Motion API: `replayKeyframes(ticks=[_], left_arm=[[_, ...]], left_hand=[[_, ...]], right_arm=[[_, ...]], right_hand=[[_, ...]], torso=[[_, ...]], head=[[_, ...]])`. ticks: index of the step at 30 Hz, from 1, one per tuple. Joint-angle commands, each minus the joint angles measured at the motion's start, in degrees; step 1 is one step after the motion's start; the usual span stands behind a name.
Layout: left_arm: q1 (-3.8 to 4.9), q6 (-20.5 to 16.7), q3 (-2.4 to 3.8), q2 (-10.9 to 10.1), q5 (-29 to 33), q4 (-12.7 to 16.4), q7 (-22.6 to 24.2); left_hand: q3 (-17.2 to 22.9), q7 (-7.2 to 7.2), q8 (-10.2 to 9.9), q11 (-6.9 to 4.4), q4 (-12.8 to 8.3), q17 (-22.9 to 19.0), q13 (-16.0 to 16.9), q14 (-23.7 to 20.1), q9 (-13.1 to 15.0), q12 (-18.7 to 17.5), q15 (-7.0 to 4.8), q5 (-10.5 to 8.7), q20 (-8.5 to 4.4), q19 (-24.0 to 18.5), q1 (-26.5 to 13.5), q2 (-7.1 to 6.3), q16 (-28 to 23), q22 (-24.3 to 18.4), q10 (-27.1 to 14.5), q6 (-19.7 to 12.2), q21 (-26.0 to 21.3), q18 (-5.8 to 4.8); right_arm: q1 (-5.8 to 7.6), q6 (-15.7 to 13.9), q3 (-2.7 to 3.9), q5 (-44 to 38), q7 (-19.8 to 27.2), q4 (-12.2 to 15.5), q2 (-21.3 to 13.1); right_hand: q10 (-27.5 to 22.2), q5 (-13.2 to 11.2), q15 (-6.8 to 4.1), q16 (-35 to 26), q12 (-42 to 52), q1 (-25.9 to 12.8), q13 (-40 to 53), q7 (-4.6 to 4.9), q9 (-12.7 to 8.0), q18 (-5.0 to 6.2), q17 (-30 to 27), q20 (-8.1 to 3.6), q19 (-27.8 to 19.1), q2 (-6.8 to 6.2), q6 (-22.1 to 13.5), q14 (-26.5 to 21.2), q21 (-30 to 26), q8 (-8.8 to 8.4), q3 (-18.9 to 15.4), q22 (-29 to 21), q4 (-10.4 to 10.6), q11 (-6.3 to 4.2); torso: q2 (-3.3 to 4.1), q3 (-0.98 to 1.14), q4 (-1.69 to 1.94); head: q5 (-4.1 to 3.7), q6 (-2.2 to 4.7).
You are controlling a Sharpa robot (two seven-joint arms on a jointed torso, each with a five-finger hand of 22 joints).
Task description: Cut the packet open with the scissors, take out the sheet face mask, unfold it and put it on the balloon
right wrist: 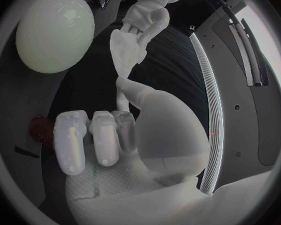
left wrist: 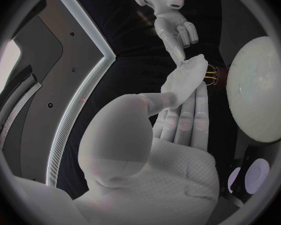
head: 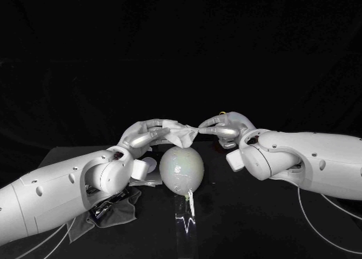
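Unfolding looks to be the step in hand: left hand and right hand are each pinching an edge of the bunched sheet mask, holding it between them, with the balloon sitting just below for draping.

Left robot hand pinching mask, balloon beside

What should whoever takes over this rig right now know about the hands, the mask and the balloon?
Left hand: pinches one end of the sheet face mask.
Right hand: pinches the other end.
Things: the mask hangs bunched between the hands, just above the balloon, which sits mid-table. A dark crumpled item lies by the left forearm; I cannot tell whether it is the packet.
Done: the mask is out and in hand.
Left: spread it fully, then lay it on the balloon.
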Motion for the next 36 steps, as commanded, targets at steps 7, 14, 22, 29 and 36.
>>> replayKeyframes(ticks=[7, 14, 22, 29, 36], left_arm=[[0.07, 1.8, 0.08, -0.2, 3.3, 0.6, -1.0], [0.07, 1.8, 0.08, -0.4, 3.5, 0.7, -1.8], [0.06, 2.6, 0.08, -0.5, 3.6, 0.9, -2.6], [0.06, 3.8, 0.08, -0.6, 3.5, 1.1, -2.8], [0.05, 5.3, 0.08, -0.7, 3.5, 1.3, -2.9]], left_hand=[[1.3, -1.62, -3.9, -2.07, -2.1, 0.3, 0.0, 0.4, -2.2, -0.9, -0.18, 0.15, -0.20, -1.4, 0.3, -0.65, -0.8, 0.8, 4.3, -0.9, 1.5, 0.19], [2.3, -2.24, -5.3, -2.28, -2.7, 0.4, 0.0, 0.2, -2.9, -1.0, -0.16, 0.15, -0.11, -2.0, -0.3, -0.64, -1.4, 1.0, 5.4, -1.1, 1.9, 0.17], [3.0, -2.68, -6.7, -2.46, -3.3, 0.5, 0.1, 0.3, -3.5, -1.1, -0.24, 0.12, -0.12, -2.2, -0.8, -0.67, -1.6, 1.2, 6.1, -2.0, 2.3, 0.24], [3.8, -3.74, -8.3, -2.59, -3.9, 0.8, 0.0, 0.7, -4.2, -1.2, -0.35, 0.09, -0.10, -2.4, -1.2, -0.53, -1.6, 1.4, 6.6, -3.7, 2.7, 0.28], [4.3, -4.82, -9.9, -2.67, -4.4, 1.0, 0.0, 0.8, -4.9, -1.3, -0.41, 0.06, -0.12, -2.5, -1.6, -0.42, -1.8, 1.5, 7.0, -5.6, 3.0, 0.32]], right_arm=[[-0.65, -0.3, 0.00, -0.7, -0.5, -0.1, -0.3], [-1.26, -0.7, -0.01, -0.7, -0.5, 0.1, -0.7], [-1.80, -1.4, -0.01, -0.5, -0.5, 0.1, -0.9], [-2.32, -1.7, -0.01, -0.3, -0.8, -0.1, -1.0], [-3.17, -1.6, -0.02, 0.3, -0.9, -0.2, -0.8]], right_hand=[[6.1, 0.1, -0.46, 0.2, 0.4, -0.7, 15.1, 0.03, 1.0, -0.37, 15.1, -0.32, 5.9, 0.10, 0.4, 6.0, 0.4, 0.55, 0.5, 15.1, 0.0, -0.31], [6.1, 0.1, -0.46, 0.2, 0.4, -0.7, 15.1, 0.03, 1.0, -0.37, 15.1, -0.32, 5.9, 0.10, 0.4, 6.0, 0.4, 0.55, 0.5, 15.1, 0.0, -0.31], [6.1, 0.1, -0.47, 0.2, 0.4, -0.8, 15.1, 0.02, 1.1, -0.37, 15.1, -0.32, 5.9, 0.07, 0.4, 6.0, 0.4, 0.62, 0.5, 15.1, 0.0, -0.32], [6.1, 0.1, -0.47, 0.2, 0.4, -0.9, 15.1, 0.00, 1.2, -0.37, 15.1, -0.33, 5.9, 0.04, 0.4, 6.0, 0.4, 0.78, 0.7, 15.1, -0.1, -0.34], [6.1, 0.1, -0.47, 0.2, 0.4, -0.9, 15.1, 0.00, 1.2, -0.37, 15.1, -0.33, 5.9, 0.04, 0.4, 6.0, 0.4, 0.78, 0.7, 15.1, -0.1, -0.34]], torso=[[-0.01, 0.02, -0.02], [-0.02, 0.01, -0.04], [0.01, 0.02, -0.01], [0.02, 0.01, 0.01], [-0.01, 0.04, 0.01]], head=[[-0.19, -0.11], [-0.23, -0.11], [-0.37, -0.12], [-0.56, -0.16], [-0.64, -0.19]])
